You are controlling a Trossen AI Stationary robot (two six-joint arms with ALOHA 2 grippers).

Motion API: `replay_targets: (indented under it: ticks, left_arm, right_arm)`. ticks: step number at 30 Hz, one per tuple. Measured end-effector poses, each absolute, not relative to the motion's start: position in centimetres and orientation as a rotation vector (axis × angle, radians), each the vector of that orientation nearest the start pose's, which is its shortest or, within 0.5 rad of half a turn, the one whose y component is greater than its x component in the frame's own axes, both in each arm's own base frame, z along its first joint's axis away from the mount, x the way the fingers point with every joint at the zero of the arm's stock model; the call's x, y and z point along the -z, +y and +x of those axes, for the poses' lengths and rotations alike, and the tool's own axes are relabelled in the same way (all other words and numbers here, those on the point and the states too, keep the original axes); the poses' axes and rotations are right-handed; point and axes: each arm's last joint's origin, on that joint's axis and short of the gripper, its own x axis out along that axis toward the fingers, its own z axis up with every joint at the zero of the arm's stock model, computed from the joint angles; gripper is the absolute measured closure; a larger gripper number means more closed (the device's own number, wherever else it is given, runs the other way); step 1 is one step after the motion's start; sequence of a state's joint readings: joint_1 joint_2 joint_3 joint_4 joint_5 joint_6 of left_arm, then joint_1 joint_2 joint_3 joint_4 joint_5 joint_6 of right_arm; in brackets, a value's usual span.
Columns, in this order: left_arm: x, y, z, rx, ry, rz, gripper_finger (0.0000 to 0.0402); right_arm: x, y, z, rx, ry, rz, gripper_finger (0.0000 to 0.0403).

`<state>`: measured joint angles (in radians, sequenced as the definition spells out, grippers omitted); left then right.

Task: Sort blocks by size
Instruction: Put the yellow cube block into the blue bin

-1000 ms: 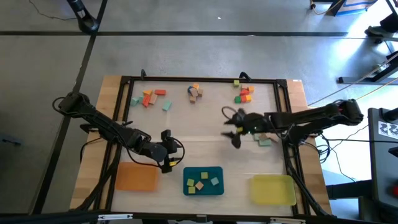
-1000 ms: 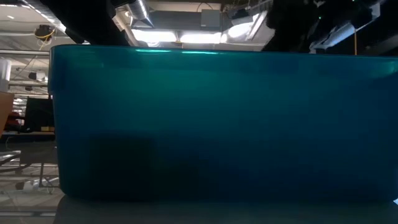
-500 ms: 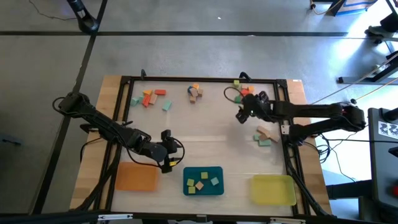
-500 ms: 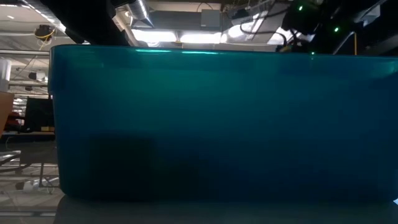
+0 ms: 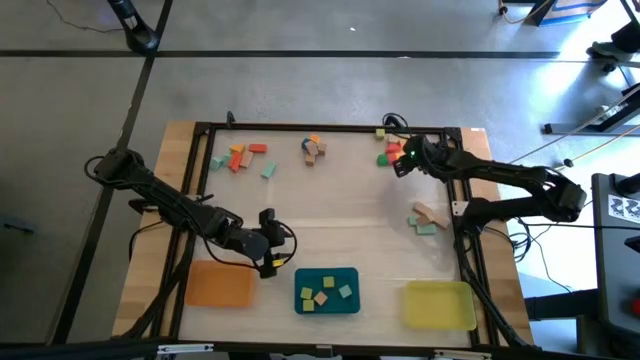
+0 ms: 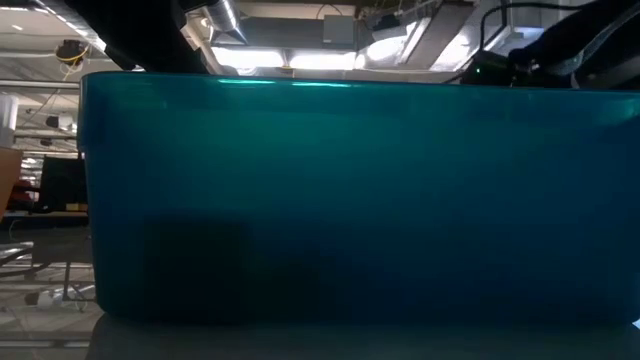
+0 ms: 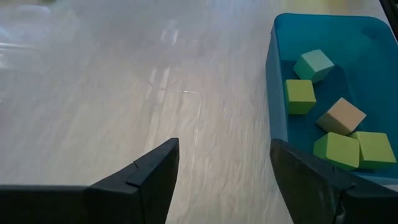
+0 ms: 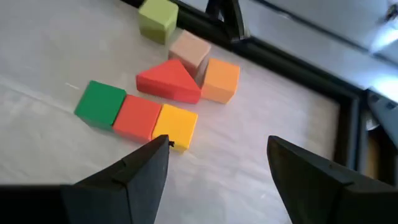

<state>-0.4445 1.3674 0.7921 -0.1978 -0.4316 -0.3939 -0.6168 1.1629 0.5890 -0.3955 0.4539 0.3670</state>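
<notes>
the right pincer [image 8: 214, 155] hangs open and empty over a far-right cluster of blocks [image 8: 163, 93] on the surface [image 7: 124, 93], its fingers just short of the yellow cube [image 8: 176, 124]. the left pincer [image 7: 221, 165] waits open, holding nothing, beside the teal tray [image 7: 277, 112] containing five blocks.

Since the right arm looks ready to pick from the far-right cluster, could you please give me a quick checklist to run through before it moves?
1. Right gripper open and empty: ok.
2. Right gripper over the block cluster at the table's far right: ok; yellow cube lies just ahead of its fingers.
3. Target stands free: not ok; yellow cube touches the red cube, in a row with the green cube.
4. Left gripper open, empty, waiting beside the teal tray: ok.
5. Teal tray has room: ok.
6. Low view usable: not ok; the teal tray's wall fills it.
</notes>
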Motion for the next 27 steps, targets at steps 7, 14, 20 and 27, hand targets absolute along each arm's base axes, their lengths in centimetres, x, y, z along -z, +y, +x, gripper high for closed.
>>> replay_targets:
  ticks: [7, 14, 20, 27]
  left_arm:
    - [-21.3, -10.6, 25.1, -0.124, 0.685, -0.050, 0.0164]
    - [-21.3, -10.6, 25.1, -0.123, 0.686, -0.045, 0.0164]
    - [-21.4, -10.6, 25.1, -0.128, 0.684, -0.041, 0.0164]
    - [-21.3, -10.6, 25.1, -0.134, 0.681, -0.038, 0.0164]
  right_arm:
    - [-17.5, -14.0, 15.3, 1.170, 0.727, 0.475, 0.0134]
    - [-16.6, -14.2, 14.9, 1.195, 0.655, 0.493, 0.0134]
    - [-16.1, -14.1, 14.7, 1.222, 0.621, 0.476, 0.0134]
    - [-15.0, -14.7, 15.3, 1.235, 0.638, 0.471, 0.0134]
